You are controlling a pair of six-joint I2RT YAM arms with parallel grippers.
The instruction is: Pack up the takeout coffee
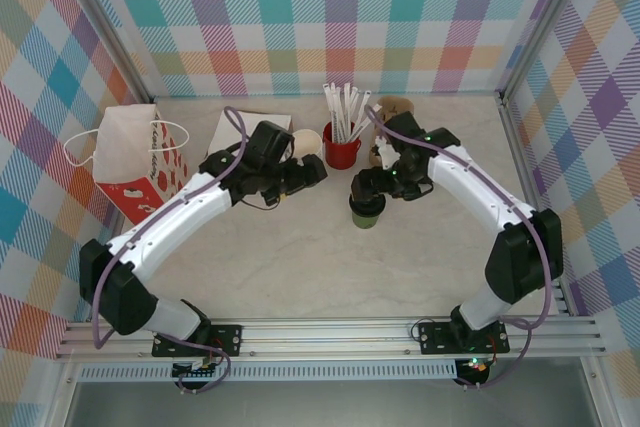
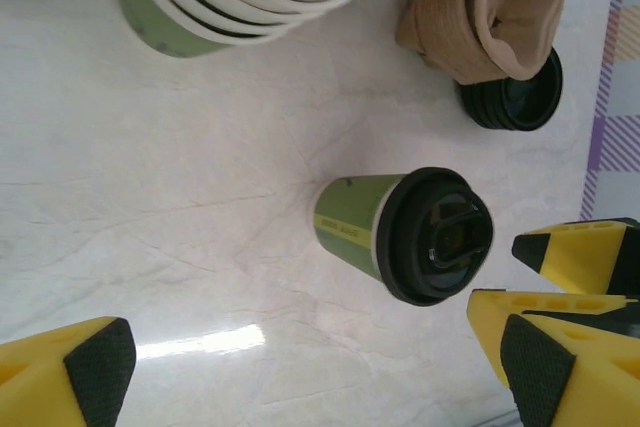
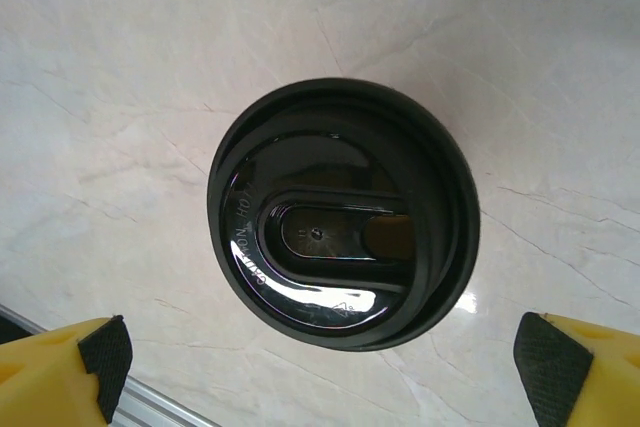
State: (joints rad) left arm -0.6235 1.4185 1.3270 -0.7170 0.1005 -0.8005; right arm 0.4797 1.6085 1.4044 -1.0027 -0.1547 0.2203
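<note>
**Takeout coffee before pick-up.** The takeout coffee point(image 1: 367, 211) is shown upright on the table point(image 1: 300, 277), just right of centre in the overhead view and below the red straw cup point(image 1: 341, 152). In the right wrist view its black lid point(image 3: 340, 242) is seen from above at mid-frame. The right gripper point(image 3: 325, 372) is spread wide at the lower corners, with nothing held. The left gripper point(image 2: 320, 372) is likewise wide and empty, and the cup appears right of centre in its view.

The cup is judged light and thin-walled, so it may dent under a hard squeeze. The glossy lid is probably slippery and only pressed on. A hold on the green sidewall beneath the lid rim is advised, with the cup kept upright. Whether it is filled cannot be told.

Raised lettering along the lid's left rim, print on the cup's pale band and red script on the paper bag point(image 1: 130, 162) are visible, but none can be read.
</note>
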